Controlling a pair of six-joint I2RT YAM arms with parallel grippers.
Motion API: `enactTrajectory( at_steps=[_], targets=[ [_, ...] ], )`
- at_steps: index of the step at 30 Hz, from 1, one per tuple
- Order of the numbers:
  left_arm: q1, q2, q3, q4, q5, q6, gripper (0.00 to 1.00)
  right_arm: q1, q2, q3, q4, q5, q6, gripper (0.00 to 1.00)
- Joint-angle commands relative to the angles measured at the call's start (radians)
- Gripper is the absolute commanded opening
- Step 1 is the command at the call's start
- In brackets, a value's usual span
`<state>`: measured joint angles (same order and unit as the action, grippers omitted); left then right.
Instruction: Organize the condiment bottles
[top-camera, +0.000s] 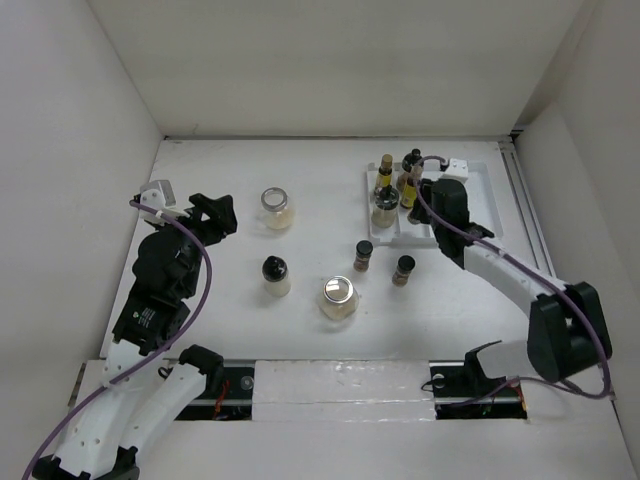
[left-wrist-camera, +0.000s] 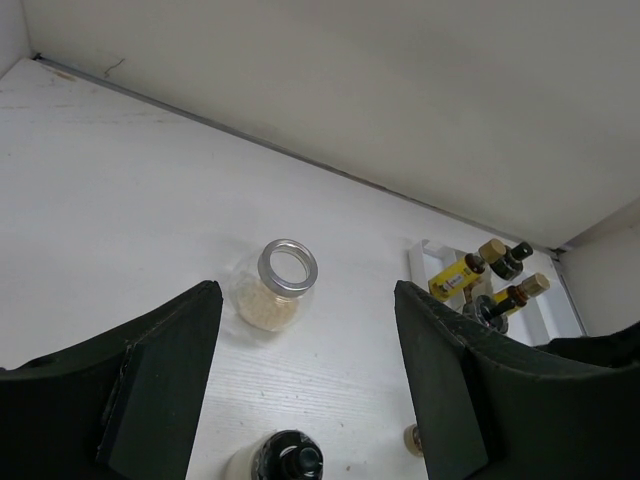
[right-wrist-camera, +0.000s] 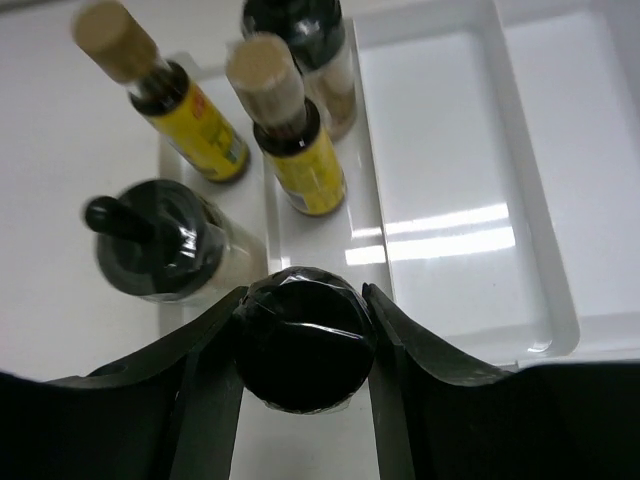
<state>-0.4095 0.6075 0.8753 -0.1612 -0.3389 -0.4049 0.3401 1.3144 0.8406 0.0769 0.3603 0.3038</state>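
The right fingers (right-wrist-camera: 205, 390) pinched the black cap of a bottle (right-wrist-camera: 303, 340) from both sides, holding it at the near end of the white tray (right-wrist-camera: 450, 200) at the far right of the worktop (top-camera: 300, 170). It sat just near two corked yellow oil bottles (right-wrist-camera: 300, 165), probably to join that row. The left fingers (left-wrist-camera: 160, 380) were spread wide and empty, aimed at a silver-lidded jar (left-wrist-camera: 276, 290) on the left, seemingly the next pick. A second silver-lidded jar (top-camera: 339, 297), a black-capped pale jar (top-camera: 276, 277) and two brown spice jars (top-camera: 363, 256) stood loose mid-worktop. The held bottle's body was hidden under its cap and the fingers, so whether its base touched the tray, and in which compartment, could not be told
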Motion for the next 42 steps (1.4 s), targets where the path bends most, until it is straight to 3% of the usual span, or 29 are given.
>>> enactTrajectory(
  at_steps=[1, 11, 12, 13, 17, 22, 26, 28, 29, 31, 33, 36, 38, 42],
  targets=[
    [0.005, 0.001, -0.009, 0.046, 0.012, 0.009, 0.65, -0.003, 0.072, 0.066, 0.063, 0.025, -0.002, 0.28],
    [0.005, 0.001, -0.009, 0.046, 0.012, 0.009, 0.65, 0.016, 0.256, 0.084, 0.077, 0.126, 0.027, 0.31],
    [0.005, 0.001, -0.009, 0.046, 0.012, 0.009, 0.65, 0.029, 0.256, 0.084, 0.077, 0.126, 0.027, 0.34],
    [0.005, 0.001, -0.009, 0.046, 0.012, 0.009, 0.65, 0.030, 0.267, 0.084, 0.077, 0.140, 0.027, 0.46],
    [0.005, 0.001, -0.009, 0.046, 0.012, 0.009, 0.68, 0.039, 0.247, 0.095, 0.034, 0.140, 0.027, 0.70],
    [0.005, 0.001, -0.009, 0.046, 0.012, 0.009, 0.68, 0.056, 0.125, 0.127, -0.008, 0.167, -0.005, 0.86],
    [0.005, 0.001, 0.001, 0.046, 0.012, 0.018, 0.68, 0.154, 0.022, 0.137, 0.013, 0.154, -0.064, 0.90],
    [0.005, 0.001, 0.001, 0.046, 0.012, 0.018, 0.68, 0.213, 0.013, 0.146, 0.044, 0.111, -0.118, 0.78],
    [0.005, 0.001, 0.001, 0.046, 0.012, 0.018, 0.68, 0.268, 0.013, 0.146, 0.066, 0.041, -0.132, 0.66],
    [0.005, 0.001, 0.001, 0.046, 0.012, 0.018, 0.68, 0.313, 0.087, 0.196, 0.118, -0.055, -0.164, 0.26],
    [0.005, -0.008, 0.001, 0.046, 0.003, 0.018, 0.68, 0.370, 0.170, 0.264, 0.118, -0.179, -0.176, 0.24],
    [0.005, -0.008, 0.001, 0.046, -0.015, 0.009, 0.68, 0.430, 0.350, 0.440, 0.077, -0.262, -0.201, 0.68],
    [0.005, -0.017, 0.001, 0.035, -0.015, 0.009, 0.68, 0.451, 0.477, 0.555, 0.067, -0.262, -0.212, 0.90],
    [0.005, -0.028, -0.012, 0.046, -0.015, 0.009, 0.68, 0.451, 0.692, 0.803, -0.052, -0.383, -0.250, 0.99]
  ],
)
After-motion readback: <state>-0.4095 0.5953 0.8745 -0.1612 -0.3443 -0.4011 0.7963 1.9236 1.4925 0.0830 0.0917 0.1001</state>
